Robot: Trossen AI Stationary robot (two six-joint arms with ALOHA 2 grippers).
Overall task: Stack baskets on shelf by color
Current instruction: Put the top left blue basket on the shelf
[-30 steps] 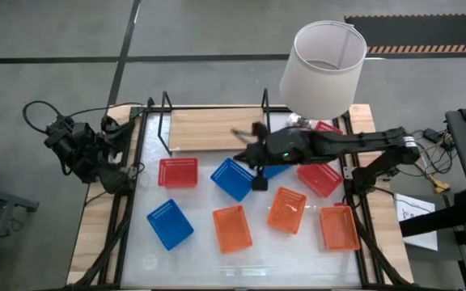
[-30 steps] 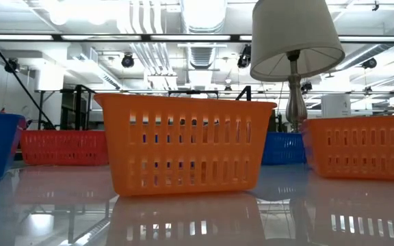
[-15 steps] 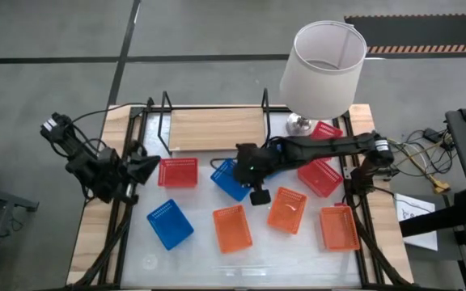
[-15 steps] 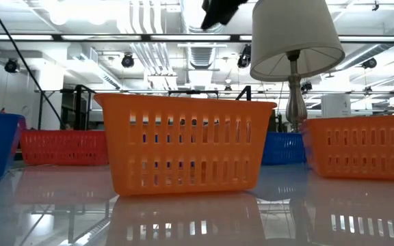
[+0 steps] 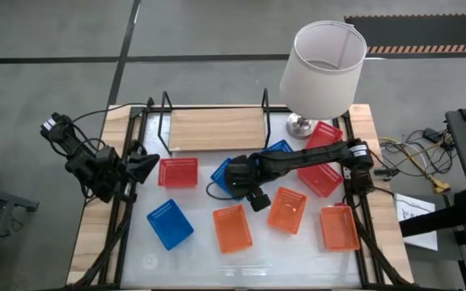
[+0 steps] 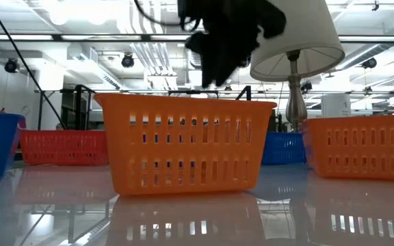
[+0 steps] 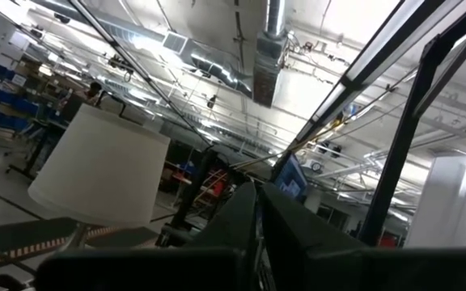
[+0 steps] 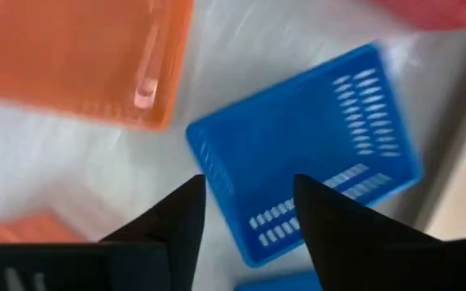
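Several baskets lie upright on the white table: red (image 5: 178, 172), blue (image 5: 171, 224), three orange (image 5: 233, 228) (image 5: 286, 210) (image 5: 339, 227), two red at the right (image 5: 320, 179) (image 5: 324, 133), and a blue one (image 5: 277, 149) partly behind my right arm. My right gripper (image 5: 231, 174) hangs open, pointing down over another blue basket (image 8: 306, 153), its fingers above that basket's corner. Whether they touch it I cannot tell. The wooden shelf (image 5: 217, 129) at the far side is bare. My left gripper (image 5: 140, 166) waits shut at the table's left edge.
A lamp with a white shade (image 5: 324, 56) stands at the far right, its base beside the shelf's black wire end (image 5: 265, 101). In the low view the right gripper (image 6: 217, 61) hangs above the nearest orange basket (image 6: 183, 143). Cables lie off the table at both sides.
My right arm has come down over the middle blue basket. My left arm has unfolded and reached toward the table's left edge, then kept still. No basket has moved.
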